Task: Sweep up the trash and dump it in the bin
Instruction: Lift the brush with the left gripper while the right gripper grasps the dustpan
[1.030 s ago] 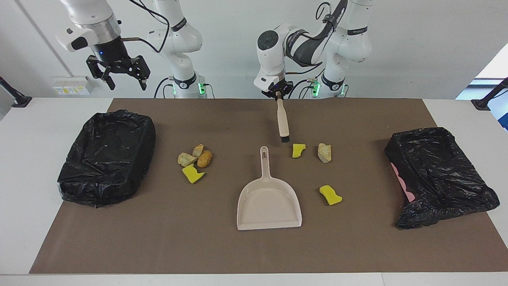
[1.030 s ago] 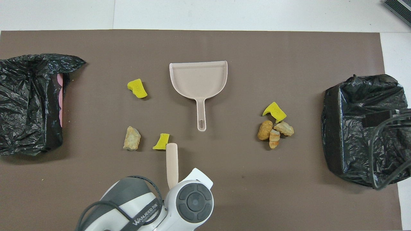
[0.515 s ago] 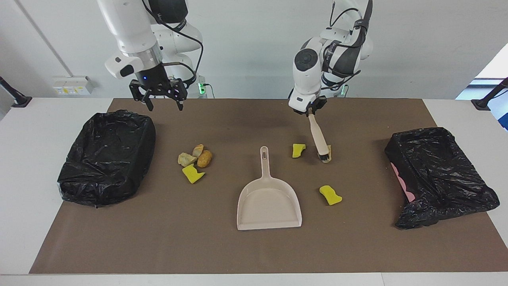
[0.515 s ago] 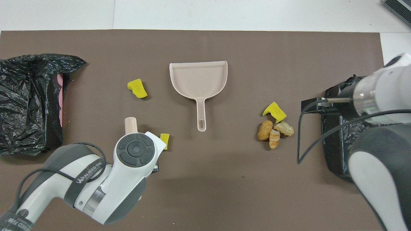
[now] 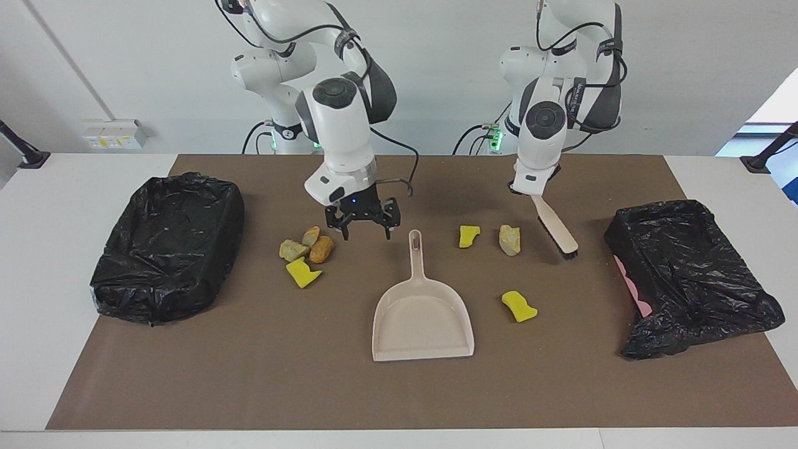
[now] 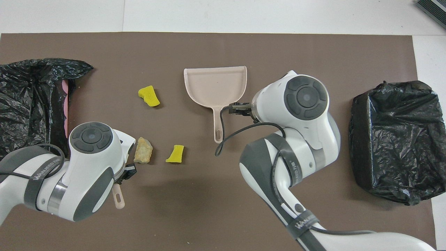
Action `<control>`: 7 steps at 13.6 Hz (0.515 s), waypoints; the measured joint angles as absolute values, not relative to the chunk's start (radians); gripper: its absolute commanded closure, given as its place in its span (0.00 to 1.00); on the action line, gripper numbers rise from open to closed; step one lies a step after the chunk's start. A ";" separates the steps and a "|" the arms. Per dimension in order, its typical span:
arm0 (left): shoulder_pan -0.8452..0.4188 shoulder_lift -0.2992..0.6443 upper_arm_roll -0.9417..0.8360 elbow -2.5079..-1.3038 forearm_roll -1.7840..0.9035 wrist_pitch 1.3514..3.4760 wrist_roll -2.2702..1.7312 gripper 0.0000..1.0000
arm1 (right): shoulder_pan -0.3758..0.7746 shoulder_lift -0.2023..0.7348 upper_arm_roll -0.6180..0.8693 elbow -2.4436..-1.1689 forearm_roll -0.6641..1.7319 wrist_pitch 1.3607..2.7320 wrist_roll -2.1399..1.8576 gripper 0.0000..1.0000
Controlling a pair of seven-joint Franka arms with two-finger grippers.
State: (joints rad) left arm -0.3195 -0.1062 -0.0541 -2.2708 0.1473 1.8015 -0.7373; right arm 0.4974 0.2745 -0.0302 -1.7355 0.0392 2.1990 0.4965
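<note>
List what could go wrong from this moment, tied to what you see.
1. The right claw hangs open beside the dustpan handle, close to the cluster of lumps; coming down off-line could knock them away.
2. The left claw holds the brush tilted near the tan lump; a hard sweep may flick it past the pan.
3. The yellow sponge piece lies beside the pan's mouth and may get missed.

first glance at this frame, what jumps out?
The beige plastic dustpan lies mid-mat, with yellow sponge scraps and tan rocky lumps scattered either side. The left end effector holds a beige hand brush beside one lump; the right end effector, open, hovers by the dustpan's handle. Black-bagged bins flank both ends.
</note>
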 measured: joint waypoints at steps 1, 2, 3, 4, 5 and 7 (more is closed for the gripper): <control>-0.320 -0.112 -0.058 -2.298 0.138 1.839 -0.737 1.00 | 0.516 0.304 -0.024 -1.734 0.039 2.230 0.503 0.00; -0.321 -0.120 -0.065 -2.327 0.126 1.885 -0.737 1.00 | 0.537 0.330 -0.022 -1.733 0.039 2.254 0.505 0.00; -0.326 -0.125 -0.074 -2.353 0.119 1.928 -0.729 1.00 | 0.562 0.356 -0.022 -1.731 0.039 2.272 0.508 0.00; -0.336 -0.126 -0.079 -2.368 0.113 1.952 -0.711 1.00 | 0.580 0.375 -0.022 -1.730 0.039 2.283 0.513 0.00; -0.345 -0.127 -0.083 -2.376 0.101 1.966 -0.676 1.00 | 0.595 0.389 -0.022 -1.729 0.039 2.285 0.516 0.00; -0.353 -0.128 -0.086 -2.379 0.057 1.971 -0.547 1.00 | 0.610 0.402 -0.022 -1.729 0.039 2.285 0.516 0.00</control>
